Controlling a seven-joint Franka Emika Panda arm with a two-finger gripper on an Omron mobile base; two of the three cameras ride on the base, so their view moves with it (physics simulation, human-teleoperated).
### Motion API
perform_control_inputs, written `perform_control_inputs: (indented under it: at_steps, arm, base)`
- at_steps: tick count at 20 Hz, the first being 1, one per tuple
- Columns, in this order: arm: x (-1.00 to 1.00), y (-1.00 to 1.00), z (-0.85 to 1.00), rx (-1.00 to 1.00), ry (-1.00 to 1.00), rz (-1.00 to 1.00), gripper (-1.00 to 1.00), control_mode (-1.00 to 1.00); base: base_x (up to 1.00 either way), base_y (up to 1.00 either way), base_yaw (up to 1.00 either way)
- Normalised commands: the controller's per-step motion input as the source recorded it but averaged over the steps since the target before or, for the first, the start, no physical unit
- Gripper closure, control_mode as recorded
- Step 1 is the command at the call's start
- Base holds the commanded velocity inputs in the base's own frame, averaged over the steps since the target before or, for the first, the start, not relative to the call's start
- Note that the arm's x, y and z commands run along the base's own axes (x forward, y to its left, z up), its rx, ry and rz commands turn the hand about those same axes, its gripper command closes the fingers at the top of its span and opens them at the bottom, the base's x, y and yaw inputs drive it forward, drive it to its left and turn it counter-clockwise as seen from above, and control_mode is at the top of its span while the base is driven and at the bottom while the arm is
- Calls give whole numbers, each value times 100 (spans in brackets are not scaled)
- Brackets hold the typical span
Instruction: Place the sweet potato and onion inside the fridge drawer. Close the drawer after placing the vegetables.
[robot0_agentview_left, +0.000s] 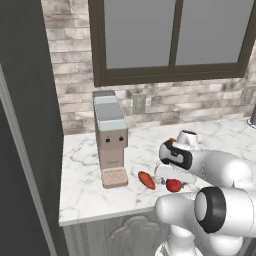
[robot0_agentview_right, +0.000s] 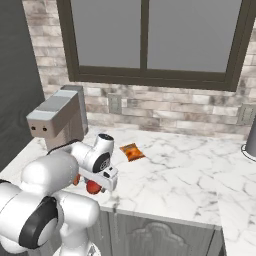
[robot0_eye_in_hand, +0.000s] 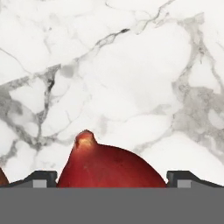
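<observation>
The onion (robot0_eye_in_hand: 109, 166), a smooth red bulb with a small pointed tip, lies on the white marble counter (robot0_eye_in_hand: 131, 78) right under my gripper (robot0_eye_in_hand: 112, 178). The gripper is open, with one dark fingertip (robot0_eye_in_hand: 43, 178) on each side of the onion and nothing gripped. From the base views the onion (robot0_agentview_left: 173, 185) sits near the counter's front edge, just below the white hand. The orange-red sweet potato (robot0_agentview_left: 146, 180) lies a little to its left. The fridge drawer is out of view.
A beige coffee machine (robot0_agentview_left: 110, 140) stands at the counter's left end. A flat orange snack packet (robot0_agentview_right: 132, 151) lies farther back on the marble. A brick wall and window rise behind; a tall dark panel (robot0_agentview_left: 30, 125) borders the counter's left.
</observation>
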Motion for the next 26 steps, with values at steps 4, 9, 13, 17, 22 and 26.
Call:
perform_control_inputs:
  at_steps: [4, 9, 13, 17, 22, 26]
  arm:
    - [-8, 11, -41, 0, 0, 0, 100, -100]
    - [-3, 3, -2, 0, -3, 0, 100, -100]
    - [-37, 0, 61, -9, -41, 0, 100, -100]
    - [-49, 0, 100, -8, -44, 0, 100, -100]
    - [-62, 3, 94, -4, -37, -1, 100, -100]
    - [-61, 4, 91, -5, -32, -2, 100, -100]
  base:
    - [0, 0, 0]
    - [0, 0, 0]
    - [0, 0, 0]
    - [0, 0, 0]
    - [0, 0, 0]
    - [0, 0, 0]
